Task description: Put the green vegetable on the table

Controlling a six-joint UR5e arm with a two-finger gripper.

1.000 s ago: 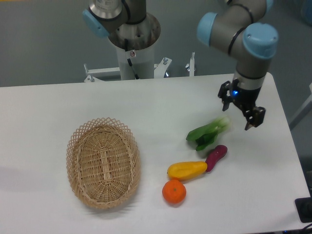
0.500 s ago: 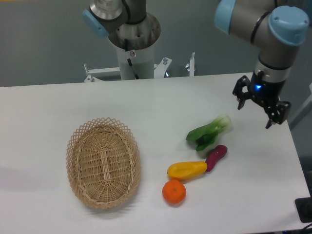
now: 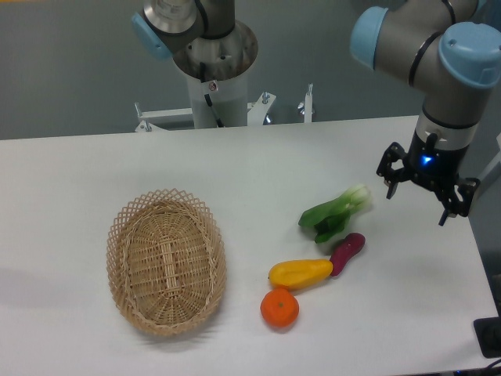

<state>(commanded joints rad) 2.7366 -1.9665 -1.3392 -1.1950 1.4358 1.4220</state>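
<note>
The green vegetable [image 3: 334,212] lies on the white table [image 3: 258,164], right of centre, dark leaves toward the lower left and pale stem end toward the upper right. Nothing holds it. My gripper [image 3: 420,196] hangs above the table's right side, to the right of the vegetable and apart from it. Its fingers are spread open and empty.
A purple eggplant piece [image 3: 347,253], a yellow vegetable [image 3: 300,272] and an orange [image 3: 279,308] lie just below the green vegetable. An oval wicker basket [image 3: 166,262] stands empty at the left. The robot base [image 3: 213,66] rises at the table's far edge.
The gripper has moved right and up, away from the green vegetable. The vegetable, blurred a second ago, now rests still on the table.
</note>
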